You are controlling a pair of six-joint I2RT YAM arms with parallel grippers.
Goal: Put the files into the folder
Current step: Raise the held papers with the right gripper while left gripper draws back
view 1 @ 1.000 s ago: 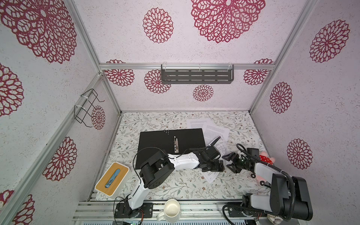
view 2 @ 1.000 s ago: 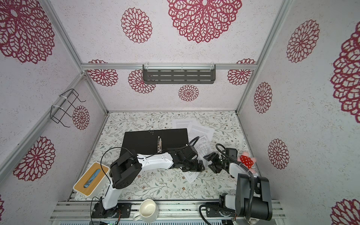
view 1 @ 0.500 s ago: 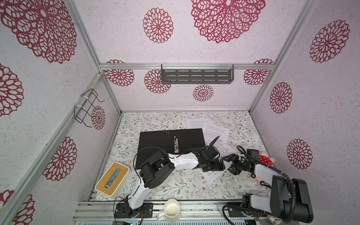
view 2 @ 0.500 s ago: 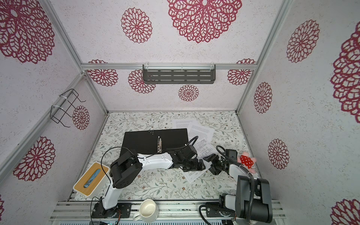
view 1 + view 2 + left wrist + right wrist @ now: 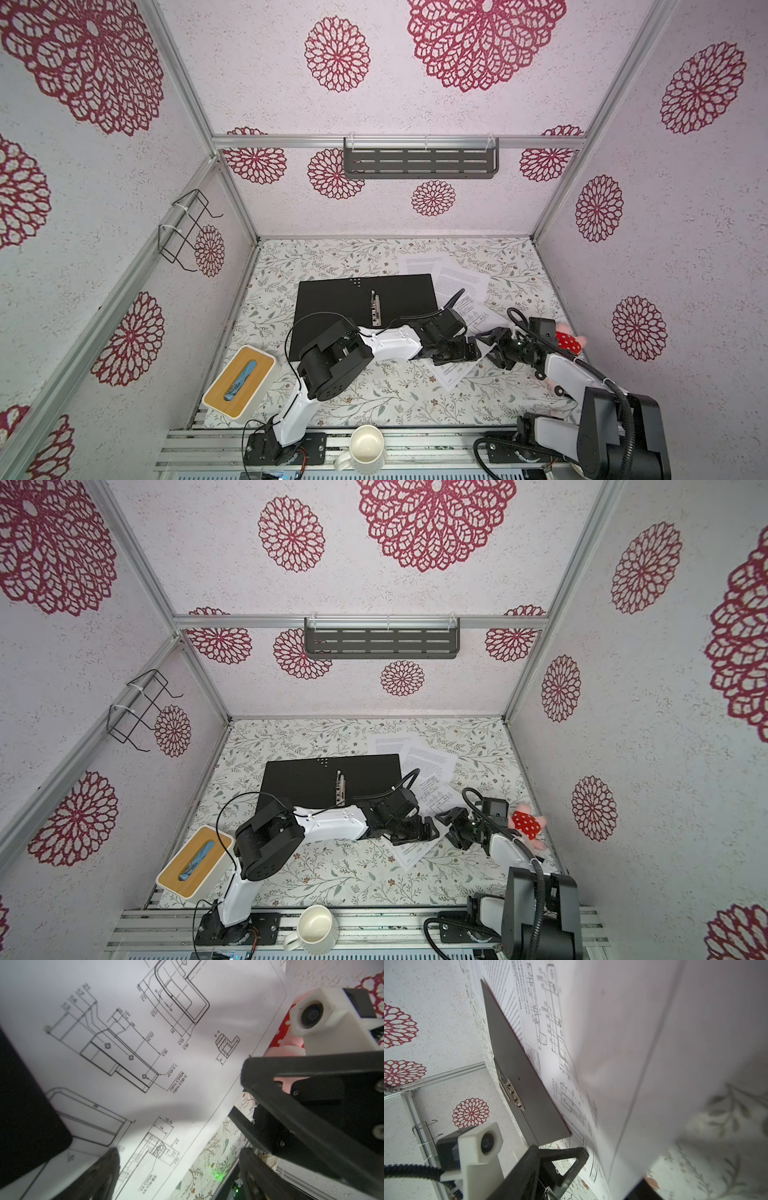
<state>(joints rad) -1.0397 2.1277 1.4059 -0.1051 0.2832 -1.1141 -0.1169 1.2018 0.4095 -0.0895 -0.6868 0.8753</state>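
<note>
A tissue box [image 5: 239, 382] sits front left, a white mug [image 5: 365, 446] on the front rail [image 5: 436, 435], a red spotted plush toy [image 5: 568, 340] at right.

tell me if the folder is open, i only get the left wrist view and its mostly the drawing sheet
Observer: Yes. In both top views the folder lies open, black inside up, with the metal clip along its middle.
Operator: where are the other two
Observer: One text sheet lies at the folder's far right corner. A second text sheet overlaps it, beside the folder.
Operator: and the one under me, flat or not
Observer: Not all of it. In the right wrist view the drawing sheet looks lifted off the table along the edge next to the right hand.
</note>
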